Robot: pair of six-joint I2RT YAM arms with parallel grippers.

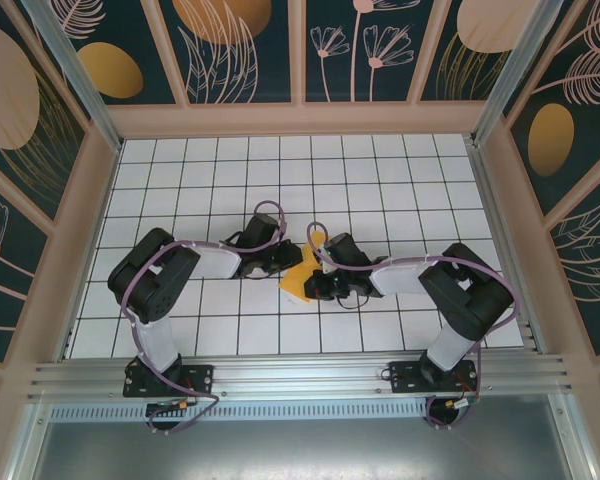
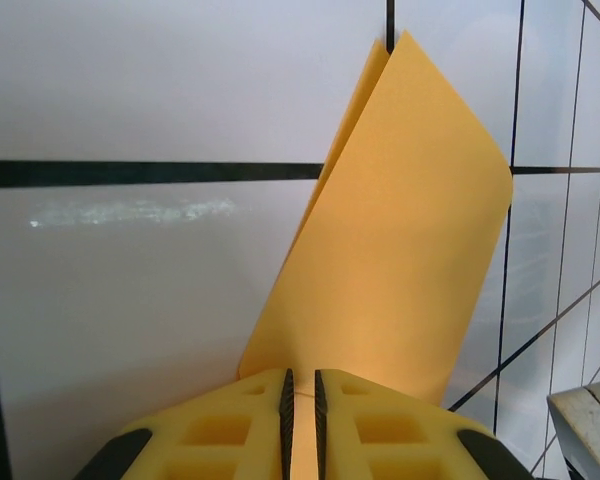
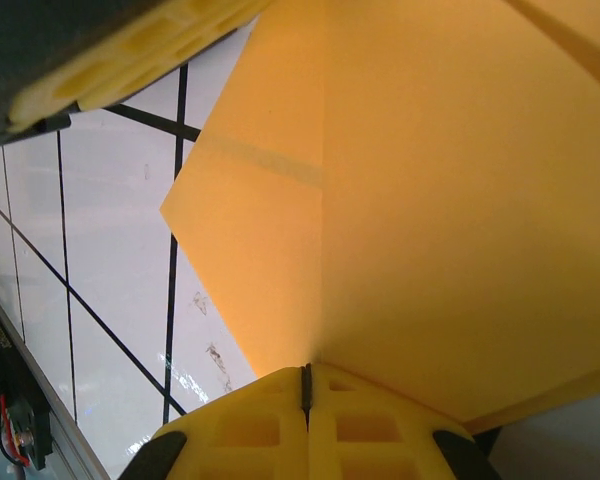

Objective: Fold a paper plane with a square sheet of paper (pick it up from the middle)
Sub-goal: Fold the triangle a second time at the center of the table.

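Paper (image 2: pixel 400 250): orange sheet, folded, lying on the table.
Left gripper (image 2: pixel 301 385): part open at its lower edge.
Right gripper (image 3: pixel 306 385): clamped on it.
Advice: align edges before creasing.

**Right wrist view: gripper clamping creased orange sheet**

The right gripper (image 3: pixel 306 388) is sitting at the bottom of the frame, its yellow fingers (image 3: pixel 245 430) pressing together with no gap showing. They are pinching the lower edge of the square sheet of paper (image 3: pixel 430 200). The sheet is stretching away from the gripper, and a sharp straight crease is running up it from the pinch. The flap left of the crease is tapering to a point over the white gridded desk (image 3: pixel 100 260). A second yellow finger (image 3: pixel 130 45) is touching the sheet's upper left edge. Red wires (image 3: pixel 5 435) are showing at the lower left corner.
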